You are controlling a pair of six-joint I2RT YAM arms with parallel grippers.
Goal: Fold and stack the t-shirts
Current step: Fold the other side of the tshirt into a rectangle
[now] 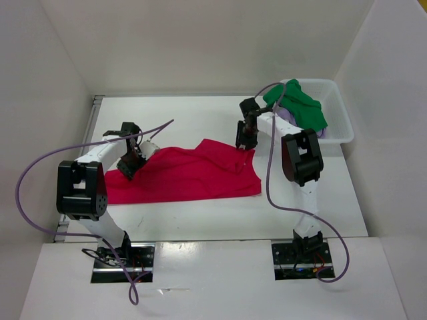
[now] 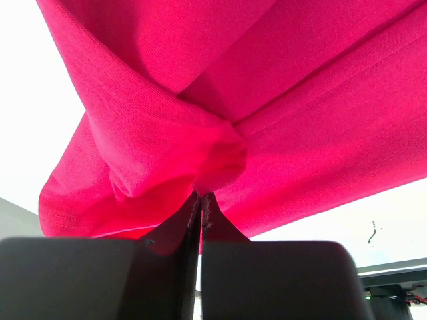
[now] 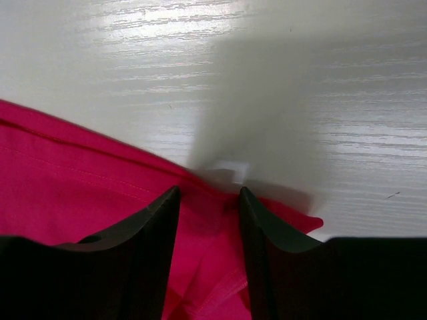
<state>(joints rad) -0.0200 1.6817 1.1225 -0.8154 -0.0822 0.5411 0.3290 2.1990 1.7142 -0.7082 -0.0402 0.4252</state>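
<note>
**A:** Gripping anything, the left gripper (image 2: pixel 201 197)?

**B:** Yes. Its jaws are pressed together on a bunched fold of the red t-shirt (image 1: pixel 180 177), at the shirt's left end. In the left wrist view the cloth gathers into a knot right at the fingertips.

**A:** Where does that shirt lie?

**B:** Across the middle of the table (image 1: pixel 200 117), its long side running left to right. It is wrinkled, with a raised ridge toward its far right corner.

**A:** And the right gripper (image 3: pixel 208 193)?

**B:** It stands over that far right corner, pointing down. Its fingers are apart, and the red edge of the shirt runs between them onto the bare tabletop. Whether the tips press on the cloth, I cannot tell.

**A:** The other two shirts?

**B:** Both are in the white basket (image 1: pixel 341 117) at the table's far right corner. The green t-shirt (image 1: pixel 300 107) is heaped on top and drapes over the rim. The lavender t-shirt (image 1: pixel 287 115) lies under it, with only small patches showing.
</note>
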